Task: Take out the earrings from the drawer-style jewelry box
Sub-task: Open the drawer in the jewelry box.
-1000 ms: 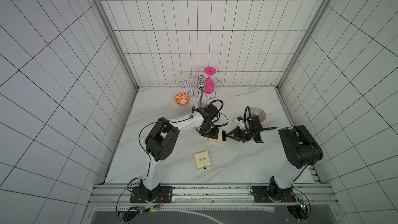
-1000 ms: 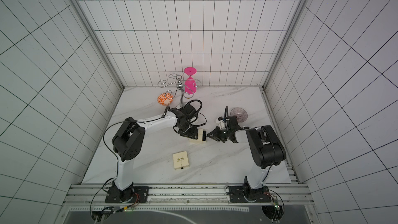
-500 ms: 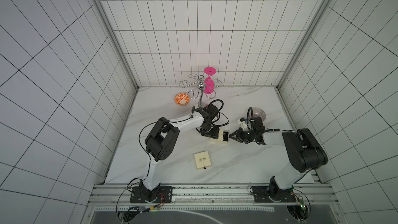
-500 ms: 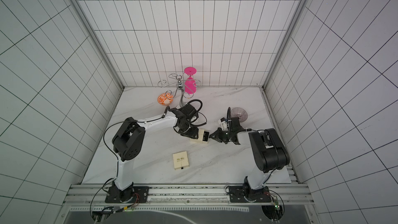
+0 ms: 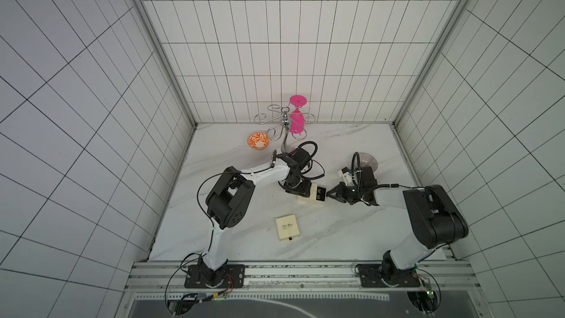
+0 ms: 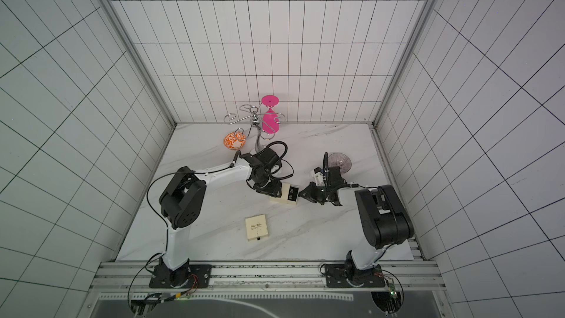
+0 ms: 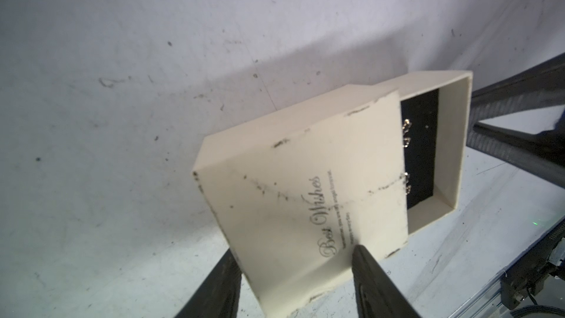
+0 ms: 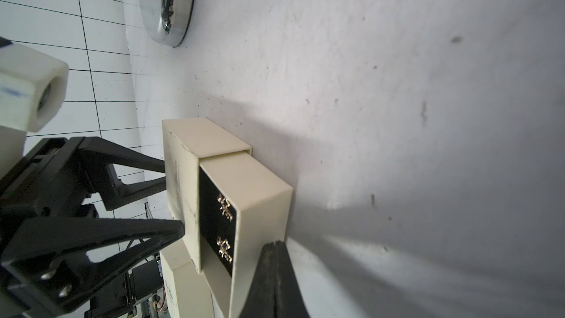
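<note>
The cream jewelry box (image 7: 293, 185) is clamped by its sleeve between the two fingers of my left gripper (image 7: 293, 252), also visible in both top views (image 5: 301, 191) (image 6: 270, 191). Its drawer (image 8: 256, 191) stands partly pulled out, with a black insert inside. Two small gold earrings (image 8: 224, 206) (image 7: 406, 133) sit on that insert, partly under the sleeve's edge. My right gripper (image 8: 275, 244) (image 5: 328, 198) is shut at the drawer's front wall, and the pull tab is hidden between its fingertips.
A second cream box (image 5: 287, 227) lies closed nearer the front rail. At the back stand an orange patterned bowl (image 5: 258, 141), a chrome stand (image 5: 286, 120) holding a pink glass (image 5: 297, 120), and a smoky glass (image 5: 365, 160).
My right gripper has shifted a little to the right, and the drawer has slid further out of the sleeve. The left arm has stayed put.
</note>
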Action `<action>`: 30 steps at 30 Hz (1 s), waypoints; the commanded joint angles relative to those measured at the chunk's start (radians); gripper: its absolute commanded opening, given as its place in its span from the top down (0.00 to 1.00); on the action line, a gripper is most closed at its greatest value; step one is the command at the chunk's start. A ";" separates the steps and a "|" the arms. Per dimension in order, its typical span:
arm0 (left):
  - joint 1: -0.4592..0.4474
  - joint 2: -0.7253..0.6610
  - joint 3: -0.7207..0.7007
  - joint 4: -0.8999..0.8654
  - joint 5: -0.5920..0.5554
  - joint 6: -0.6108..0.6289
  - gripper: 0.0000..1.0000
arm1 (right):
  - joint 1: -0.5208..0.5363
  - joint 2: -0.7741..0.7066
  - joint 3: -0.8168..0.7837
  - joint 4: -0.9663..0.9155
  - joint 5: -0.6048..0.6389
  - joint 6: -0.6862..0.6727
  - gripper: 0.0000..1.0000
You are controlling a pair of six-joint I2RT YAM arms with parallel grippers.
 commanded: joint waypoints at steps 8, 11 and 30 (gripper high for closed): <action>-0.005 0.093 -0.046 -0.031 -0.129 0.016 0.43 | -0.031 -0.020 -0.045 -0.066 0.078 -0.027 1.00; -0.007 0.093 -0.046 -0.032 -0.129 0.016 0.43 | -0.035 -0.023 -0.048 -0.070 0.087 -0.029 1.00; -0.012 0.098 -0.039 -0.034 -0.129 0.017 0.43 | -0.039 -0.048 -0.045 -0.105 0.128 -0.054 1.00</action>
